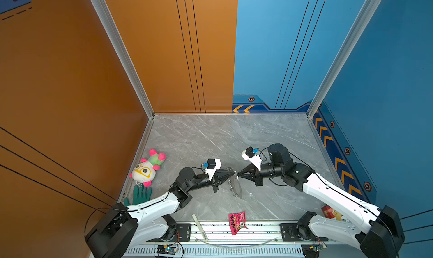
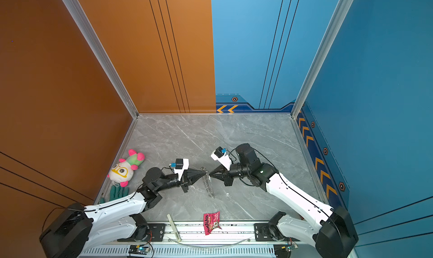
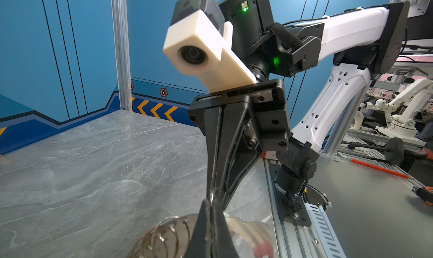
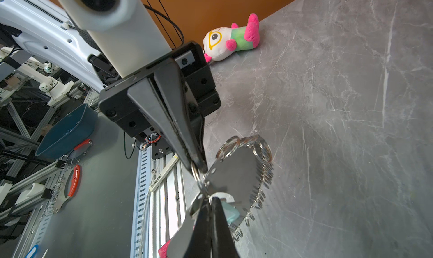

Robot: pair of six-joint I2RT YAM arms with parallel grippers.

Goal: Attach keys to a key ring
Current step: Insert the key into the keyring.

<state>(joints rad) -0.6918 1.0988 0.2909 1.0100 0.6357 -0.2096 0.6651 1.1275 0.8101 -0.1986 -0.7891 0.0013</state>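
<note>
Above the middle of the table (image 1: 210, 139), the left gripper (image 1: 234, 173) and right gripper (image 1: 238, 174) meet tip to tip, both fully closed. The left pinches one small ring of the key ring (image 1: 236, 186), whose band hangs below. The right seems clamped on the key (image 4: 230, 212). Its fingers hide all but the pale tag, and in both top views the key is too small to make out.

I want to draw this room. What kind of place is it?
Probably a robot lab's test booth. The left arm and right arm sit on a rail beside a marble-look tabletop walled in orange and blue, and more white robot arms stand among metal frames beyond.
</note>
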